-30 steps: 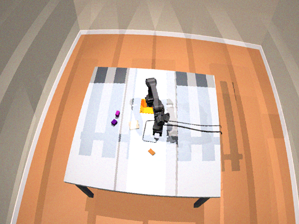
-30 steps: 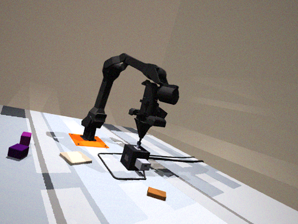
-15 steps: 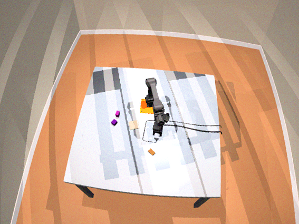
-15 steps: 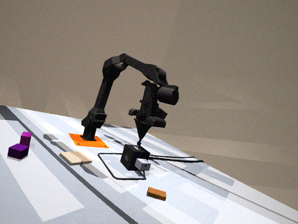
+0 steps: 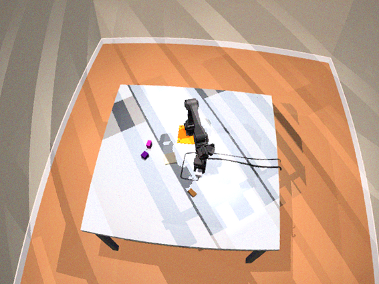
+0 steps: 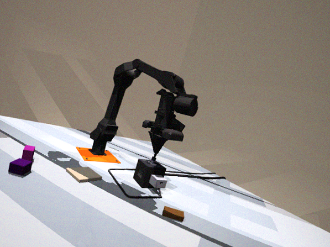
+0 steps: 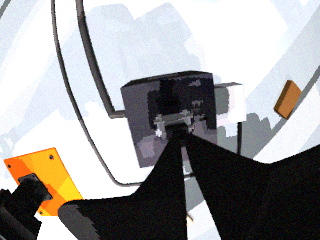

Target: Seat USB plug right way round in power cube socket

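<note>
The black power cube (image 6: 141, 173) (image 7: 134, 112) stands on the table, with a white block (image 6: 159, 182) (image 7: 234, 102) against one side. My gripper (image 6: 154, 155) (image 7: 180, 142) points down over the cube's top and is shut on the small USB plug (image 6: 153, 159). The plug is at the top socket, right under the fingertips. Grey metallic parts (image 7: 172, 120) show beside the fingertips in the wrist view. How deep the plug sits and which way round it is cannot be told. In the top view the arm hides most of the cube.
Black cables (image 5: 181, 169) (image 6: 117, 183) (image 7: 90, 60) loop around the cube and run to the table's edge. An orange-brown block (image 5: 192, 192) (image 6: 173, 213) (image 7: 287, 99), a beige slab (image 5: 169, 158) (image 6: 85, 173), a magenta block (image 5: 149, 144) (image 6: 28, 152) and a purple block (image 5: 144, 155) (image 6: 20, 167) lie on the table.
</note>
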